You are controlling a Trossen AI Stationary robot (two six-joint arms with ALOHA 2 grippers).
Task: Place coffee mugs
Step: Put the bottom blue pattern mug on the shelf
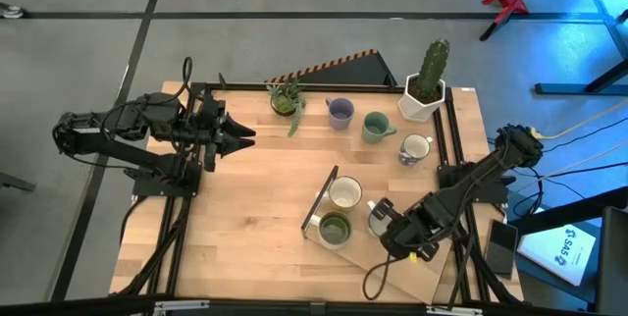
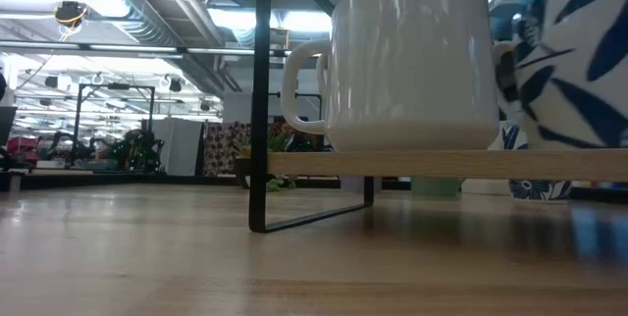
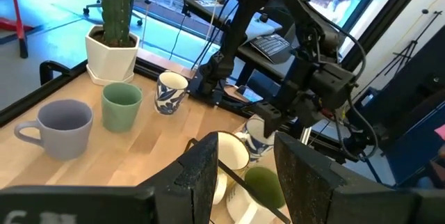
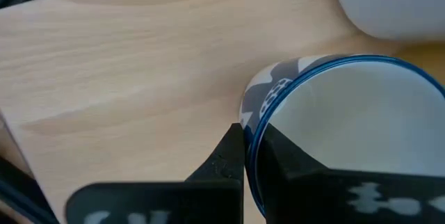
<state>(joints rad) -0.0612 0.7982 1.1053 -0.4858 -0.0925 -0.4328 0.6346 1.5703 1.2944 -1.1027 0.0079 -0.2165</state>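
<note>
A wooden shelf [image 2: 294,163] on a black wire frame stands at the table's near right. A white mug [image 1: 345,193] stands on it, and an olive green mug [image 1: 335,228] is beside it. My right gripper [image 1: 381,220] is shut on a white mug with a blue leaf pattern [image 2: 569,61] at the shelf's right side. A lavender mug [image 1: 340,112], a teal green mug [image 1: 376,127] and a second blue-patterned mug [image 1: 415,147] stand on the table farther back. My left gripper [image 3: 247,175] is open and empty over the table's left part. My right gripper pinches the patterned mug's wall at its blue rim [image 4: 254,135], one finger [image 4: 229,158] outside and one [image 4: 292,163] inside the cup. The fingers come from above. The mug is upright, its base level with the shelf top [image 2: 589,149]; whether it rests there, I cannot tell.
A white angular pot with a cactus [image 1: 425,85] stands at the far right corner. A small leafy plant [image 1: 287,98] stands at the far edge. Bare wood lies in the table's left and near-middle parts.
</note>
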